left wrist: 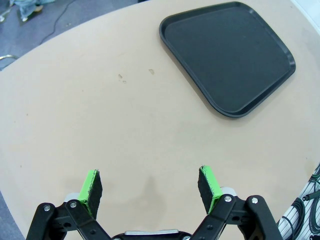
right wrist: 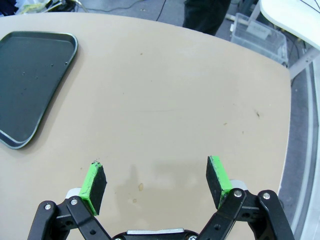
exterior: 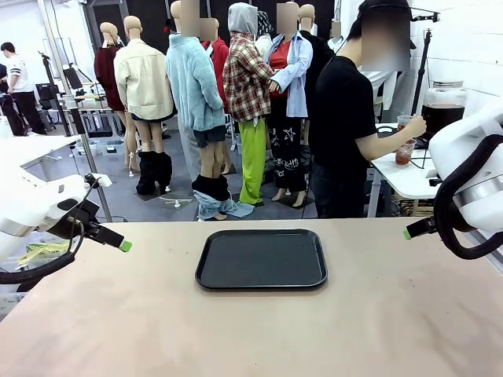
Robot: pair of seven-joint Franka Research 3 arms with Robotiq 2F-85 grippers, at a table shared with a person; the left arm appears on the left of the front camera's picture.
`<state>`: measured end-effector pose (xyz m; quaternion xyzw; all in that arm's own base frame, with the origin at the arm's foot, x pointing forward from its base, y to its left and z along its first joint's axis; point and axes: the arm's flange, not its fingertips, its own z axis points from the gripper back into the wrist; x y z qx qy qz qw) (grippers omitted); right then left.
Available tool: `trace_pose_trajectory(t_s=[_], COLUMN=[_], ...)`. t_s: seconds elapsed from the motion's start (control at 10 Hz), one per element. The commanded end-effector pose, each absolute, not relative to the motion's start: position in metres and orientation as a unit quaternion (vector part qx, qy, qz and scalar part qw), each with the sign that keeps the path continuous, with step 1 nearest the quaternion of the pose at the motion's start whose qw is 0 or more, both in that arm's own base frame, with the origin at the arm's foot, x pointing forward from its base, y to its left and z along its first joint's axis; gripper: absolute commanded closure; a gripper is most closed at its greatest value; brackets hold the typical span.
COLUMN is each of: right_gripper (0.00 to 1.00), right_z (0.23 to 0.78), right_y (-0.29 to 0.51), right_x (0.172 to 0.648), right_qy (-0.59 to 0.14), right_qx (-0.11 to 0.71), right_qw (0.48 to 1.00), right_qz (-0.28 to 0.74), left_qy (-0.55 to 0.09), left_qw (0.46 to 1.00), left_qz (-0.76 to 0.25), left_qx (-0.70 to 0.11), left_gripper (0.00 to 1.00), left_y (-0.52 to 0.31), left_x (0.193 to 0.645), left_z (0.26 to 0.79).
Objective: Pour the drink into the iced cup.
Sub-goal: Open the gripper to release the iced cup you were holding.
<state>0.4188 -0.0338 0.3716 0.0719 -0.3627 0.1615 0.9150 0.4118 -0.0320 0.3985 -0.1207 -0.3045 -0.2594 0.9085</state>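
Currently 1 tray [exterior: 261, 258], 2 cups [exterior: 404, 144], 1 dispenser jar [exterior: 444, 108], 2 pincers open.

A flat black plastic tray [exterior: 261, 259] with rounded corners and a raised rim lies on the pale beige tabletop [exterior: 236, 330] in front of me, near its middle and towards the far edge. From my left wrist, the tray [left wrist: 227, 55] sits off at the upper right with bare table [left wrist: 100, 125] below it. From my right wrist, it [right wrist: 30, 80] lies at the upper left. A clear plastic storage bin [right wrist: 257, 37] rests on the grey floor beyond the table's far edge.
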Motion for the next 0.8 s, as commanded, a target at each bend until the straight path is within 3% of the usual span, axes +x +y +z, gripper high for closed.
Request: trace_pose_trajectory(t_s=[0.0,0.7], right_gripper=[0.0,0.0], right_z=[0.3681,0.3681], right_y=[-0.0338,-0.0338], right_x=[0.4171,0.4171], right_qy=[-0.368,-0.368], right_qx=[0.074,0.074], right_qw=[0.913,0.913], right_qz=[0.162,0.162], left_qy=[-0.305,-0.305], left_qw=[0.909,0.909], left_qz=[-0.26,-0.26], left_qx=[-0.118,-0.118], left_gripper=[0.0,0.0], left_y=[-0.0286,-0.0286], left_x=[0.4124,0.4124], left_z=[0.3994,0.3994])
